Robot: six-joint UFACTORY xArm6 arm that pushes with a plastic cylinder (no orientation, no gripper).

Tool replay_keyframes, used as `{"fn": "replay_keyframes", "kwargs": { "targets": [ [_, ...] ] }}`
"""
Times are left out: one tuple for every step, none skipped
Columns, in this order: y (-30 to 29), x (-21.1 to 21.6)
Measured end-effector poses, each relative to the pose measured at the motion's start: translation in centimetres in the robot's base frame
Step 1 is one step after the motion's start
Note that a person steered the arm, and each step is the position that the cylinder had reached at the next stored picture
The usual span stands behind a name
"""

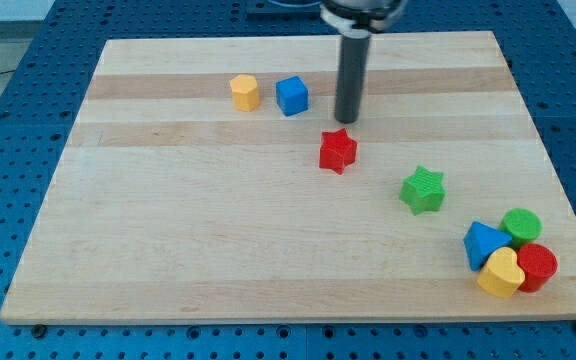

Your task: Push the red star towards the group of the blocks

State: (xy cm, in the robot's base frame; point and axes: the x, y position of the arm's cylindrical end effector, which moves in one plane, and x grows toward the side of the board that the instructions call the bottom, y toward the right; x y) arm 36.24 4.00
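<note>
The red star point(337, 151) lies near the middle of the wooden board point(218, 250). My tip point(347, 120) is just above the star in the view, slightly to its right, close to it but apart. A group of blocks sits at the view's bottom right: a blue triangle-like block point(483, 243), a green cylinder point(521, 225), a red cylinder point(538, 266) and a yellow heart point(501, 273). A green star point(423, 190) lies between the red star and that group.
A yellow hexagon-like block point(245, 92) and a blue cube point(292, 96) stand near the view's top, left of my tip. The board's right edge runs close to the group. Blue perforated table surrounds the board.
</note>
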Motion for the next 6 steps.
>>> {"fn": "replay_keyframes", "kwargs": {
  "targets": [
    [-1.9,3.7],
    [-1.8,6.7],
    [-0.7,8.5],
    [2.5,8.9],
    [2.9,10.4],
    [3.6,12.2]
  ]
}}
